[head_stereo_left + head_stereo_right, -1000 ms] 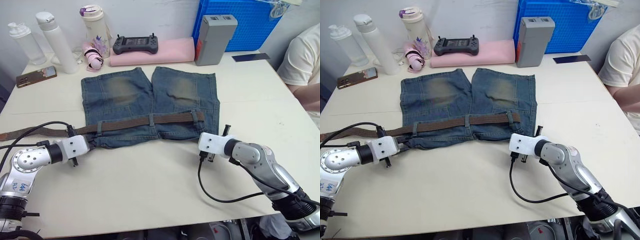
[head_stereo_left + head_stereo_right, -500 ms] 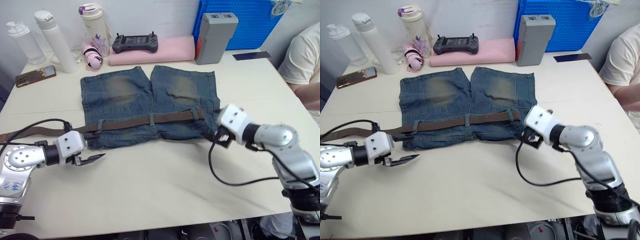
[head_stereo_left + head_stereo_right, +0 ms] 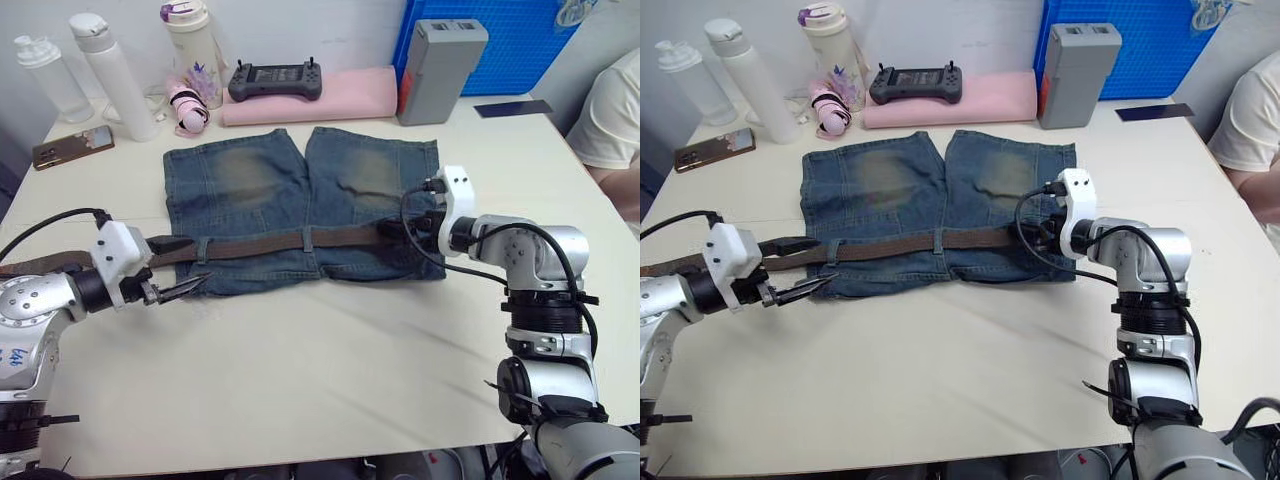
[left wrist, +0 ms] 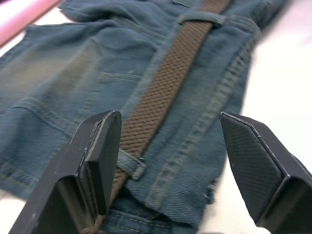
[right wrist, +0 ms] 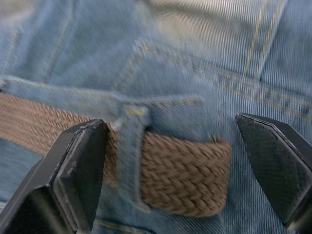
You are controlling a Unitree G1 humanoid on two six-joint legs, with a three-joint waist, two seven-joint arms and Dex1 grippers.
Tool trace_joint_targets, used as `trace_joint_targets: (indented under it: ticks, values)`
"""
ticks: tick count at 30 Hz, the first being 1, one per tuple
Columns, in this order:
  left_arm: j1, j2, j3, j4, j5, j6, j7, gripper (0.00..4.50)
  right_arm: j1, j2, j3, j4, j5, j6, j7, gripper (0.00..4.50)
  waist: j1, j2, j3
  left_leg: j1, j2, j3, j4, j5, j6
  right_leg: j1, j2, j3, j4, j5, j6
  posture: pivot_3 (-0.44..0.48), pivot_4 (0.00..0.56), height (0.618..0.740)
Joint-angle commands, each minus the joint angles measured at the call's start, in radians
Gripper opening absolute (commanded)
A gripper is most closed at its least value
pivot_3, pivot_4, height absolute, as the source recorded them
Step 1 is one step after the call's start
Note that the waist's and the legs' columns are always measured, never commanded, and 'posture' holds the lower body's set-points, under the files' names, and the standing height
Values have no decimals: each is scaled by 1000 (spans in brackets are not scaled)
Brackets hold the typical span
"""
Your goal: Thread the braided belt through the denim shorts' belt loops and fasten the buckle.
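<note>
Left eye view shows the denim shorts [image 3: 300, 205] spread flat on the bench [image 3: 330, 350], legs pointing away from the robot and the waistband on the near edge. The braided belt [image 3: 290, 241] runs along that waistband under several belt loops [image 3: 307, 240], and its free length trails off the shorts' left side across the bench toward the left edge of the view. Its blunt brown end lies just past the loop nearest the shorts' right side, as the right wrist view [image 5: 195, 170] makes plain; the buckle cannot be made out in any view.

The left end effector [image 3: 180, 268] hovers at the left corner of the waistband, its two black fingers [image 4: 97, 156] spread wide and holding nothing, with the belt running between them in the left wrist view. The right end effector [image 3: 1032, 232] sits at the right end of the waistband, fingers [image 5: 80, 165] likewise wide apart and empty, straddling the belt end and its loop.

Behind the shorts stand three bottles [image 3: 110, 75], a phone [image 3: 72, 147], a black controller [image 3: 275, 80] on a pink roll [image 3: 330, 95], a grey box [image 3: 440, 65] and a blue crate [image 3: 520, 45]. A person's sleeve [image 3: 610, 115] shows at the right edge.
</note>
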Motion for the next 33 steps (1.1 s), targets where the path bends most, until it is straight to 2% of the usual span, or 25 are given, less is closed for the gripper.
trace_joint_targets:
  ticks: [1, 2, 3, 4, 5, 6, 8, 15, 20, 25, 30, 31, 33]
  values:
    - [-4, -13, 69, -36, -23, 6, 39, 3507, 6, 3, -6, -6, 42, -11, 10, 3267, -3, 0, 0, 0, 0, 0, 0, 0, 0, 0, 0, 0, 0, 0, 0, 0, 150, 705]
    - [-11, -19, 78, -29, -26, 12, 49, 3507, 7, 6, -8, -5, 49, -14, 7, 2593, -4, 0, 0, 0, 0, 0, 0, 0, 0, 0, 0, 0, 0, 0, 0, 0, 150, 705]
    - [-19, -23, 86, -19, -35, 28, 55, 3507, 6, 9, -9, -3, 52, -18, 3, 2176, -5, 0, 0, 0, 0, 0, 1, 0, 0, 0, 0, 0, 0, 0, 0, 0, 150, 705]
    - [-28, -27, 92, -6, -48, 48, 61, 3507, 6, 15, -15, -2, 57, -23, -1, 1944, -6, 0, 0, 0, 0, 0, 1, 0, 0, 0, 0, 0, 0, 0, 0, 0, 150, 705]
    - [-42, -32, 99, 16, -75, 96, 70, 3507, 7, 18, -16, -3, 60, -29, -3, 1523, -7, 0, 0, 0, 0, 1, 1, 0, 0, 0, 0, 1, 0, 0, 0, 0, 150, 705]
    - [-66, -40, 109, 52, -100, 132, 78, 3507, 7, 20, -15, -4, 63, -35, -6, 920, -9, 0, 0, 0, 0, 0, 1, 0, 0, 0, 0, 1, 1, 0, 0, 0, 150, 705]
    - [-140, -51, 120, 159, -129, 205, 102, 3507, 9, 26, -19, -10, 72, -41, -11, 459, -10, 0, 0, 0, 0, 0, 1, 1, -1, 0, 0, 1, 1, 0, 0, 0, 150, 705]
    - [-389, -57, 24, 490, -162, 478, 17, 3507, 23, 46, -15, -39, 83, -55, -43, 460, -22, -1, 0, 0, -1, 1, 2, 1, -2, -2, 0, 2, 5, 0, 0, 0, 150, 705]
    - [-540, -81, -21, 724, -112, 499, -31, 3507, 48, 58, -13, -88, 87, -56, -74, 460, -24, -1, -1, -1, -1, 2, 1, 1, -2, -4, 0, 1, 6, 0, 0, 0, 150, 705]
    - [-565, -113, -101, 805, -34, 442, -87, 3507, 71, 63, -21, -133, 103, -43, -103, 460, -29, -1, -1, -1, -1, 2, 0, 1, -2, -5, 0, 1, 6, 0, 0, 0, 150, 705]
    - [-524, -120, -154, 793, 35, 368, -116, 3507, 79, 70, -36, -160, 119, -32, -125, 460, -29, -2, -1, -1, -1, 2, 1, 1, -2, -5, 0, 2, 7, 0, 0, 0, 150, 705]
    - [-517, -119, -157, 785, 41, 355, -128, 3106, 79, 71, -39, -163, 123, -30, -130, 460, -28, -2, -1, -1, -1, 3, 1, 1, -2, -6, 0, 2, 6, 0, 0, 0, 150, 705]
    - [-513, -120, -155, 780, 47, 334, -137, 2816, 79, 72, -40, -167, 127, -29, -136, 460, -28, -2, -1, -1, -1, 3, 1, 1, -2, -5, 0, 2, 7, 0, 0, 0, 150, 705]
